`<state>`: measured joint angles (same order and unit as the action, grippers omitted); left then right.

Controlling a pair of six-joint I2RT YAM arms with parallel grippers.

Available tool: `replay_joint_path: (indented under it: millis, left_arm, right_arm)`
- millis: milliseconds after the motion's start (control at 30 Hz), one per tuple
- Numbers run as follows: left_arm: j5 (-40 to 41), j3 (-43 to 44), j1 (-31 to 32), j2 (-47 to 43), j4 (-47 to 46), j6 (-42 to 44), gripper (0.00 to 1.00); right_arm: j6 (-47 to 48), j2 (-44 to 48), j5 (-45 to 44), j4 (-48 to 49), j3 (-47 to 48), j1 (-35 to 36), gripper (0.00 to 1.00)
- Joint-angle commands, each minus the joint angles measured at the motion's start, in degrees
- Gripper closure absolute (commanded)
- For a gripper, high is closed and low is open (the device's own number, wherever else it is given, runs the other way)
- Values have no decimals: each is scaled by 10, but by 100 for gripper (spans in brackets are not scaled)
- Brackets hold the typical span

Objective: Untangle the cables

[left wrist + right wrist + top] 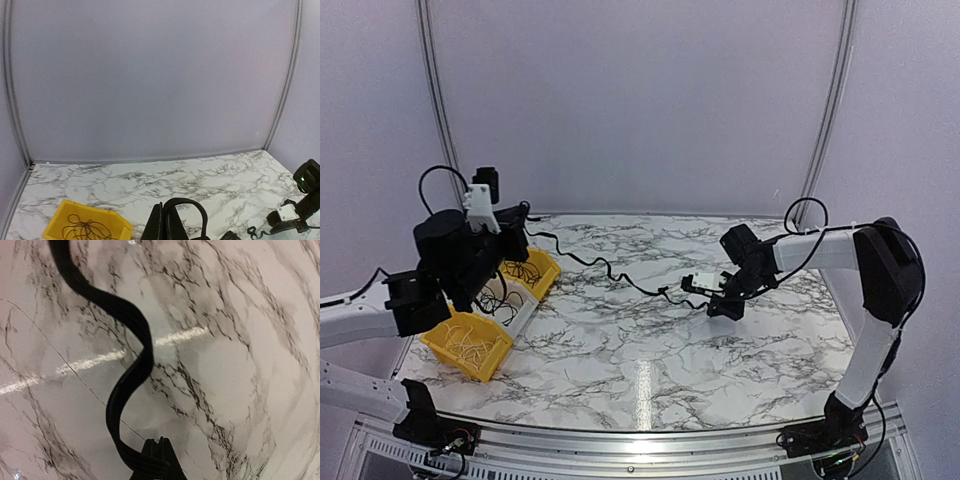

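The left arm (355, 322) and the right arm (872, 355) have white links and black joints. A thin black arm cable (807, 214) loops off the right one.

Two yellow bins (470, 350), two robot arms (820, 250), one long black cable (610, 270) — the wires (85, 229) in the bins uncountable.

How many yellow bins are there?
2. The near yellow bin sits front left; the far yellow bin lies behind it, past a white bin. The left arm may hide more.
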<state>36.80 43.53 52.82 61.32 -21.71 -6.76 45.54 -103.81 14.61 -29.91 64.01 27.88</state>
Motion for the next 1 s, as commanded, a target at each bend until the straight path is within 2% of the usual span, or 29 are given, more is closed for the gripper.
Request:
replay_joint_path:
  millis: [0, 233, 400, 567, 733, 833, 867, 967]
  left_arm:
    - [121, 3, -24, -114, 110, 45, 100]
    - [226, 36, -34, -257, 211, 118, 100]
    - [279, 66, -34, -308, 259, 167, 100]
    - [311, 79, -34, -345, 265, 188, 100]
    - [286, 74, -34, -336, 274, 160, 100]
    - [234, 75, -34, -294, 292, 111, 100]
    - [215, 76, -34, -274, 293, 99, 100]
    - [178, 89, -34, -206, 294, 77, 100]
  right_arm:
    - [-20, -3, -54, -27, -3, -56, 100]
    - [-44, -38, -113, -23, 4, -130, 100]
    - [-58, -54, -117, -23, 10, -160, 100]
    - [-74, -69, -123, -24, 20, -176, 100]
    - [-76, -38, -60, -41, 31, -162, 100]
    - [-62, 4, -47, -50, 30, -89, 100]
    - [-60, 17, -46, -49, 30, -61, 94]
    - [-57, 35, -22, -66, 52, 15, 57]
